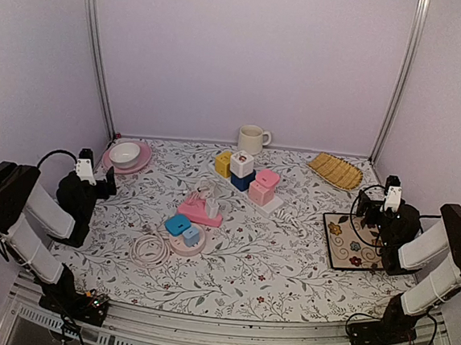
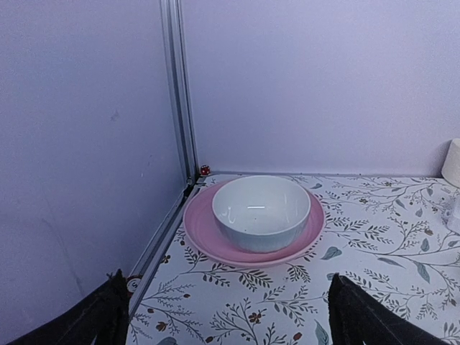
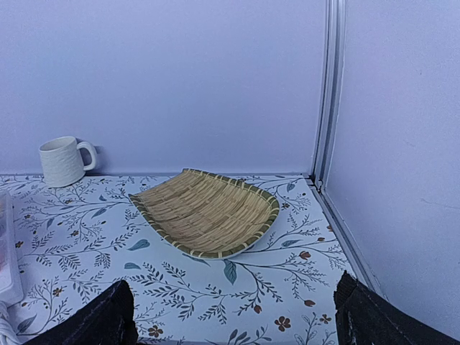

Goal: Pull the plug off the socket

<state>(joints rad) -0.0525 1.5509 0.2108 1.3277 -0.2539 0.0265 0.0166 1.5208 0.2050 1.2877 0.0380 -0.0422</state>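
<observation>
From the near edge, both arms sit folded at the corners of the desk (image 1: 285, 282); the left fingers (image 2: 100, 320) and right fingers (image 3: 108, 316) are spread wide, holding nothing, and point at the far wall, not at the work; a coiled white cable (image 1: 149, 250) and a pink round base (image 1: 184, 245) lie nearer than the socket strip (image 1: 274, 206) and to its left, a patterned mat (image 1: 350, 239) to its right; the strip lies mid-desk, long axis running near-right to far-left, with cube plugs (image 1: 262, 187) upright on it, so I judge a straight upward pull, the right arm slightly nearer; beyond the strip stands a mug (image 1: 251, 138).
</observation>
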